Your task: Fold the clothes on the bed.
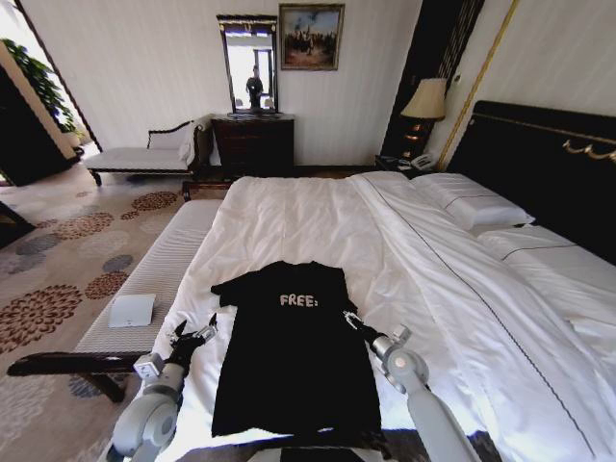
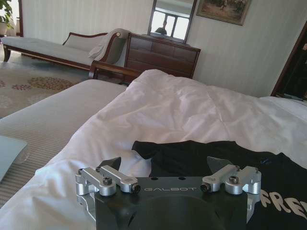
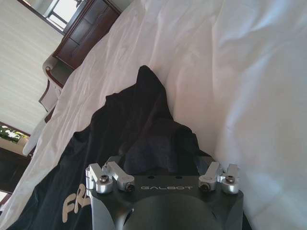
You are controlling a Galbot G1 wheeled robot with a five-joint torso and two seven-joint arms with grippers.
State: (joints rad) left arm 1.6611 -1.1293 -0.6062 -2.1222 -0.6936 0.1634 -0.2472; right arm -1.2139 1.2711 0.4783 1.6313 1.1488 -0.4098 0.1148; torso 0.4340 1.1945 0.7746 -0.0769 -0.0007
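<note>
One black T-shirt [image 1: 294, 356] lay at the lower centre of the frame on one bed [image 1: 318, 221]. Two end effectors were in view: the left end effector [image 1: 195, 330] at lower left and the right end effector [image 1: 350, 319] just right of centre. There were two pillows [image 1: 472, 204] at right, one bench [image 1: 154, 279] at left carrying one white pad [image 1: 132, 310], one lamp [image 1: 426, 100], one mirror [image 1: 248, 63] and one painting [image 1: 311, 37] at the top.

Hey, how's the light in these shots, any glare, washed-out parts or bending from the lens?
Head view: wide-angle lens bows the walls and the bed; daylight glares at the top left corner. Left wrist view: the white duvet is bright but keeps its creases; the T-shirt reads nearly flat black. Right wrist view: the duvet washes out beside the shirt, and the right gripper body looks dim.
</note>
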